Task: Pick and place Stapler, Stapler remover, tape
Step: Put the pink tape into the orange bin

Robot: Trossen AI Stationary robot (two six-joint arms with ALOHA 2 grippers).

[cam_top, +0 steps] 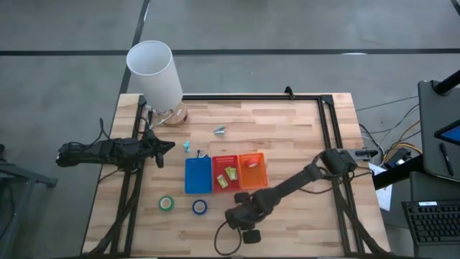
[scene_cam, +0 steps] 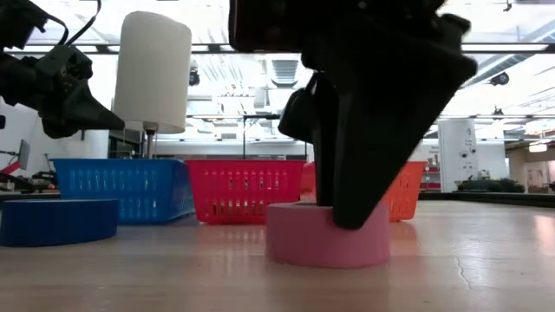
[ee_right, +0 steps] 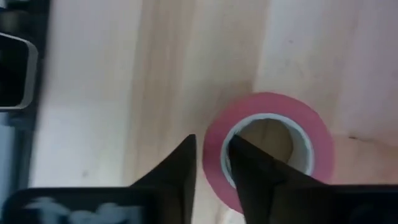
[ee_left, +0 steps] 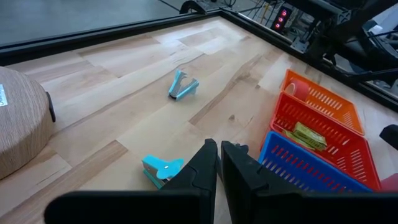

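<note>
From above: right gripper (cam_top: 242, 218) low over the near edge of the wooden table (cam_top: 287, 122), just in front of the red basket (cam_top: 224, 173); pink tape roll hidden beneath it here. Green tape roll (cam_top: 167, 203) and blue tape roll (cam_top: 199, 207) flat on the boards in front of the blue basket (cam_top: 198, 175), well apart from that gripper. Orange basket (cam_top: 253, 170) beside the red one. Left gripper (cam_top: 167, 147) hovering off the back left corner of the blue basket, near a small teal staple remover (cam_top: 186, 145); a second teal piece (cam_top: 220, 130), possibly another remover, farther back. White cylinder (cam_top: 154, 72) at the far left corner. From table height: right gripper (scene_cam: 351, 221) set down onto the pink tape roll (scene_cam: 328, 235), one finger inside the ring. From the left wrist: left gripper (ee_left: 219, 149) with fingers pressed nearly together, nothing between them, staple remover (ee_left: 160, 168) just beside the tips. From the right wrist: right gripper (ee_right: 212, 155) straddling the wall of the pink tape roll (ee_right: 270, 146), one finger outside, one in the pale centre, closing on the rim
</note>
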